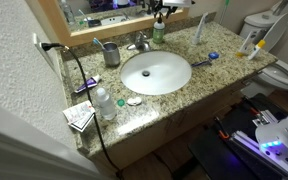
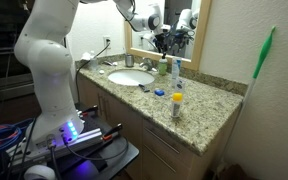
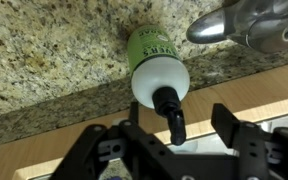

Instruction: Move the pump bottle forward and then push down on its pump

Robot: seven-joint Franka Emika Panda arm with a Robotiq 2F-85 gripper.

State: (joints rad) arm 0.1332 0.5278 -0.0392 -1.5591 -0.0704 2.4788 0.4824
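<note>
Speckled granite countertop (image 1: 199,75) runs under a framed mirror (image 1: 104,12), and my target sits at the back of it. The pump bottle (image 1: 159,32) stands upright against the mirror ledge, at about 1 o'clock from the white basin (image 1: 156,88). In the wrist view I look down on its green body (image 3: 154,48) and the pump (image 3: 160,82), whose spout points toward the camera. My gripper (image 3: 179,125) hangs straight above it with the jaws spread wide, grasping nothing. One finger (image 3: 134,140) shows at 7 o'clock from the pump and the other at 4 o'clock. I cannot tell whether anything touches the pump.

The chrome faucet (image 1: 139,43) is just beside the bottle at 9 o'clock in an exterior view. Farther out, a grey cup (image 1: 111,53) stands at 10 o'clock from the basin and a clear white-capped bottle (image 1: 104,103) near the counter's front edge at 8 o'clock. A yellow bottle (image 2: 177,105) stands well apart from the green one.
</note>
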